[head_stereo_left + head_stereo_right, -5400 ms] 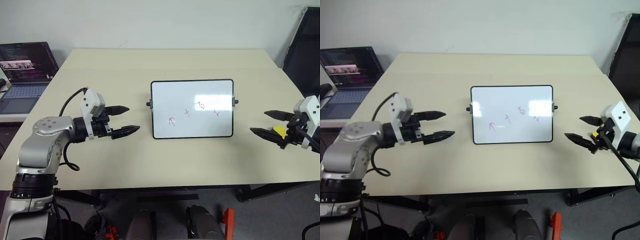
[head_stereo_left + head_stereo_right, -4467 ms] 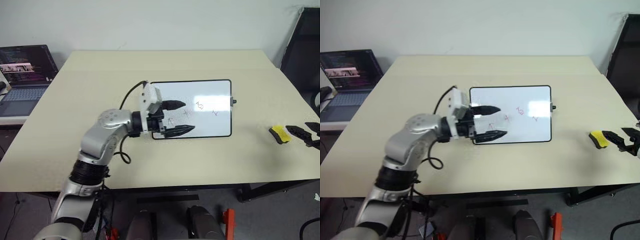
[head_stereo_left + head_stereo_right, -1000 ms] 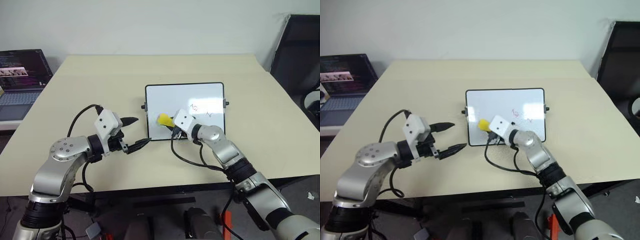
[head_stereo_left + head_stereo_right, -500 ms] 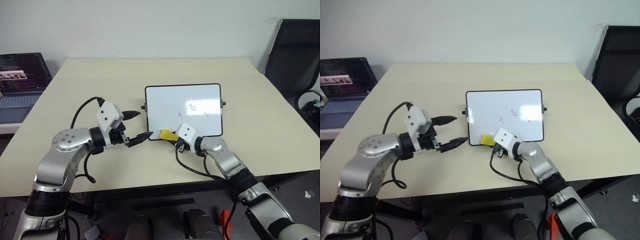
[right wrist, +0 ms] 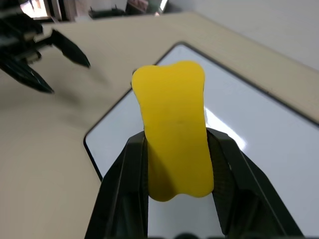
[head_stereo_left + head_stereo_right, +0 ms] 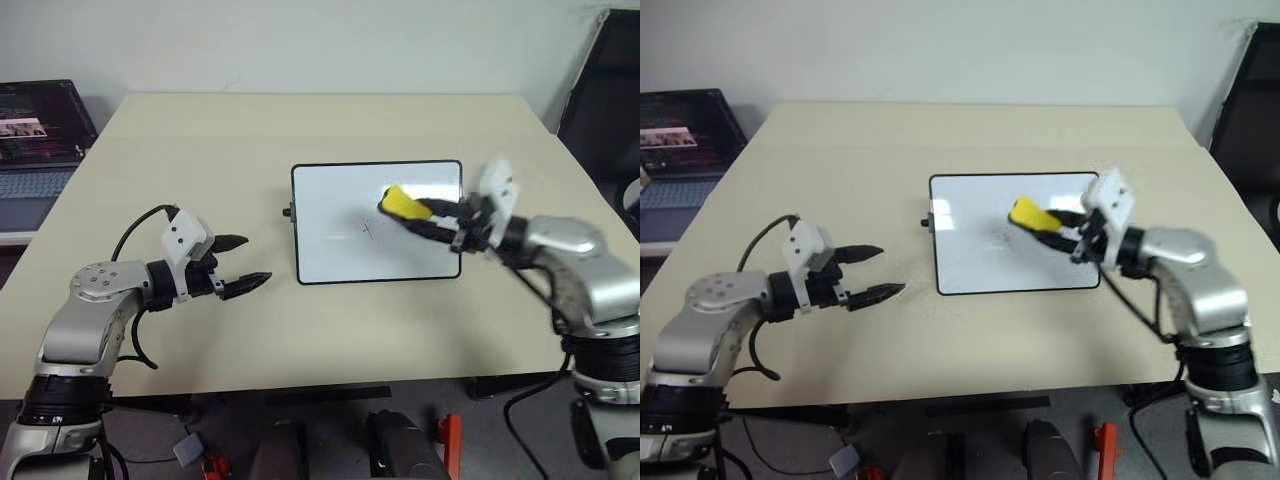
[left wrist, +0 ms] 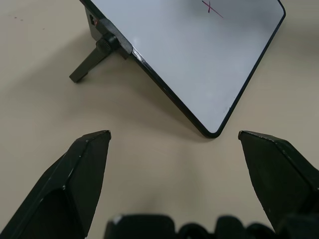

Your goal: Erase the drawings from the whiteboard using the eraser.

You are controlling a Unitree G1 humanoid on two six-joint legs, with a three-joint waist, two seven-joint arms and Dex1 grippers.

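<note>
Whiteboard (image 6: 350,250) work is underway on the smooth beige counter (image 6: 300,130), seen from where I stand. Far left, a laptop (image 6: 35,125) with a lit screen sits on a separate surface. Next comes the left hand (image 6: 247,265), its two pointed black fingers spread apart and holding nothing, hovering just beside the board's left edge. The board itself is a glossy white rectangle with a thin black frame, rounded corners and a small black knob, propped on a little leg. One thin red cross (image 6: 367,231) shows near its middle. Over its right half the right hand (image 6: 428,215) pinches the eraser (image 6: 402,203), a matte yellow block with a waisted outline.
</note>
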